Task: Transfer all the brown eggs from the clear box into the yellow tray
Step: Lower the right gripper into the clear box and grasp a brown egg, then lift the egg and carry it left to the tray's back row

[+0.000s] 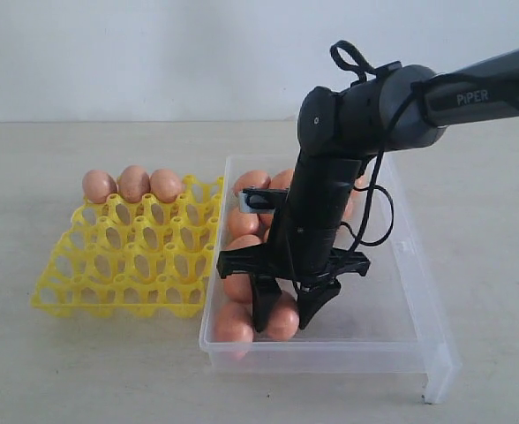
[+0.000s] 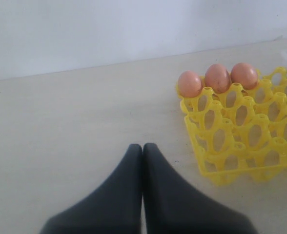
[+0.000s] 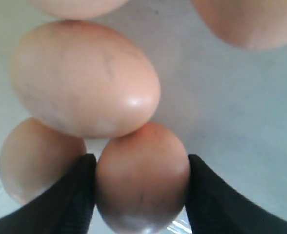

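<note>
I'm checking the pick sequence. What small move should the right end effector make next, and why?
Probably gently lift the brown egg. The right end effector has a finger closed on each side of it, and a neighbouring egg touches it, so lifting before the grip is firm risks a slip.

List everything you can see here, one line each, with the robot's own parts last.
tray: one, yellow, on the table beside the box
eggs in tray: three, brown, side by side in the far row
box: one, clear, on the table with a long side against the tray
eggs in box: several, brown, mostly along the tray side; the arm hides some, so no exact count
table: one, pale beige
wall: white, behind the table
left hand: one, black, shut, over bare table near the tray
right hand: one, black, down in the box, clasping the near egg on two sides
</note>
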Tool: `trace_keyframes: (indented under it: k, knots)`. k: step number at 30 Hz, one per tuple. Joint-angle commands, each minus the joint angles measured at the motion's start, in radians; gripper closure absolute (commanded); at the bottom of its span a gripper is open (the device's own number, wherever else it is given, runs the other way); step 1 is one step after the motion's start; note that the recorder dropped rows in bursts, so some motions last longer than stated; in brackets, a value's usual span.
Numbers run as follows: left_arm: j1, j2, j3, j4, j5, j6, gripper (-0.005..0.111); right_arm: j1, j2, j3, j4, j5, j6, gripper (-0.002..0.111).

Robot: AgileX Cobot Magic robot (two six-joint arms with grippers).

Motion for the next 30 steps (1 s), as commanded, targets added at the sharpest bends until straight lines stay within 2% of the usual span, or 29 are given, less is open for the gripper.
trace_keyframes:
  k: [1,8,12,15,24,30]
  knots:
    - [0.002,-0.002,0.003,-0.003,-0.014,-0.010,0.111,0.001,-0.018,-0.005,-0.019,-0.061,-0.003,0.108]
    - [0.002,-0.002,0.003,-0.003,-0.014,-0.010,0.111,0.001,-0.152,-0.005,-0.189,-0.196,0.131,0.108]
    - [0.002,-0.002,0.003,-0.003,-0.014,-0.010,0.111,0.011,-0.241,-0.002,-0.201,-0.195,0.138,0.108]
    - [0.002,-0.002,0.003,-0.003,-0.014,-0.010,0.111,0.045,-0.300,0.038,-0.217,-0.274,0.146,0.108]
    - [0.002,-0.002,0.003,-0.003,-0.014,-0.010,0.111,0.251,-0.349,0.193,-0.319,-0.889,0.170,0.108]
    - [0.002,-0.002,0.003,-0.003,-0.014,-0.010,0.111,0.257,-0.300,0.197,-0.320,-1.378,0.131,0.108]
